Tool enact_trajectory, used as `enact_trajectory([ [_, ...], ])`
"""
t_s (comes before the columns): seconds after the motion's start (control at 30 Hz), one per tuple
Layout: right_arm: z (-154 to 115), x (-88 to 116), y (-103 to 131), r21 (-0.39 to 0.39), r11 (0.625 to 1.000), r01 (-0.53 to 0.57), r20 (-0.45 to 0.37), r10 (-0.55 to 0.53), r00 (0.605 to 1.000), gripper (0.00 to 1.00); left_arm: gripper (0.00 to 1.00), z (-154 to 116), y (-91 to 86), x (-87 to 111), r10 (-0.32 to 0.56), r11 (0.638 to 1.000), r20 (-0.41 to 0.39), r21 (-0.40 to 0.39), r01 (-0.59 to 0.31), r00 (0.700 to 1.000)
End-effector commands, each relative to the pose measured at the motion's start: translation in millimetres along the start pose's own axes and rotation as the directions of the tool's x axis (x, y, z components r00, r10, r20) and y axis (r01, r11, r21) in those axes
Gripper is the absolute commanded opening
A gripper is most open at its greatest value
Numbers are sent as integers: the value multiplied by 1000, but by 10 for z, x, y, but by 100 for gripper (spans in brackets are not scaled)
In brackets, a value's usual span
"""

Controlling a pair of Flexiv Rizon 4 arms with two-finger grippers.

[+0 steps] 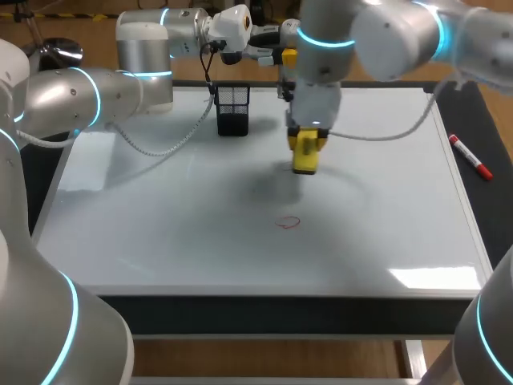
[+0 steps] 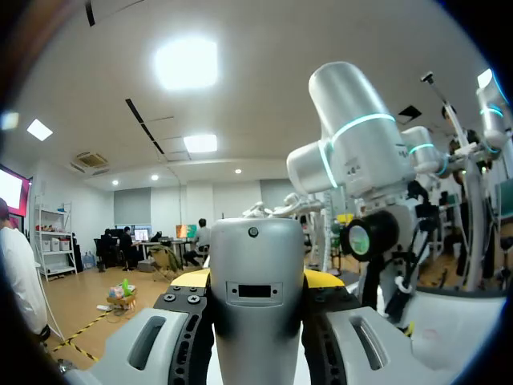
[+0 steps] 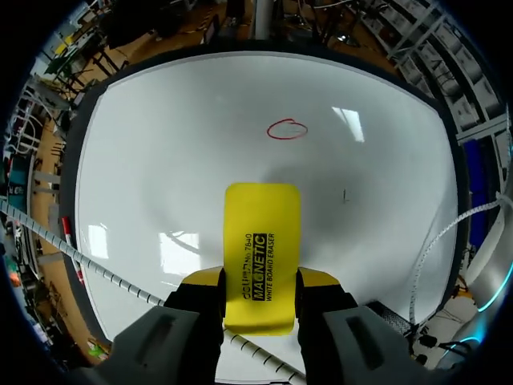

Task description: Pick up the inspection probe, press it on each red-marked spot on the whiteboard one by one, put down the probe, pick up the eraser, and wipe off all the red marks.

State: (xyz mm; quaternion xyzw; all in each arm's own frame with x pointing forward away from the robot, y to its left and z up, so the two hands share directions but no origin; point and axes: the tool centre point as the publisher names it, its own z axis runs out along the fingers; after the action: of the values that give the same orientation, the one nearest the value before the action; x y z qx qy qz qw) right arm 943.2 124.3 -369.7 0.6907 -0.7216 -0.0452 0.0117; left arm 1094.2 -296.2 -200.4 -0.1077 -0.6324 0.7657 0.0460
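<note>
whiteboard (image 1: 160, 233) fills nearly the whole tabletop, lying flat under both of our arms. our left arm (image 1: 96, 92) comes in from the left and stretches along the far edge of the board. our right arm (image 1: 401, 36) comes in from the far right corner and hangs down over the board's middle.

a black mesh holder (image 1: 233, 110) stands upright on the far part of the board, just left of the right arm's wrist.

our left gripper (image 2: 256, 279) is clenched on the inspection probe (image 2: 256, 257). the probe's grey rounded body stands between the two fingers and touches both, with the yellow tips showing at its sides. it is held up off the board near the far edge.

our right gripper (image 1: 308, 144) is grasping the eraser (image 1: 306, 158). this yellow block is pinched from two sides and points down at the board. in the right wrist view the eraser (image 3: 262, 249) sticks out well past the fingers.

a red marker (image 1: 470, 156) lies on the dark strip beside the board's right edge, well apart from both grippers.

one red mark (image 1: 288, 222), a small drawn loop, sits on the board nearer to us than the eraser. in the right wrist view the mark (image 3: 287, 129) lies ahead of the eraser, apart from it.
</note>
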Motion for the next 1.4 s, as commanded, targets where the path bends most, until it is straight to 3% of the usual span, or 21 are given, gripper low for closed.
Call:
enact_trajectory([
  [0.03,62,-328,-58,-12,1000,23,-104,-24,994,0,0,-2,-13,-15,-2,1000,-4,0,2,1000],
  [0.2,205,-400,-96,-27,999,37,-118,-40,992,0,0,-2,-13,-15,-2,1000,-4,0,2,1000],
  [0.9,545,-378,-263,-77,995,71,-104,-79,991,0,0,-2,-13,-15,-2,1000,-4,0,2,1000],
  [1.4,627,-141,-296,-107,994,36,-112,-48,993,0,0,-2,-13,-15,-2,1000,-4,0,2,1000],
])
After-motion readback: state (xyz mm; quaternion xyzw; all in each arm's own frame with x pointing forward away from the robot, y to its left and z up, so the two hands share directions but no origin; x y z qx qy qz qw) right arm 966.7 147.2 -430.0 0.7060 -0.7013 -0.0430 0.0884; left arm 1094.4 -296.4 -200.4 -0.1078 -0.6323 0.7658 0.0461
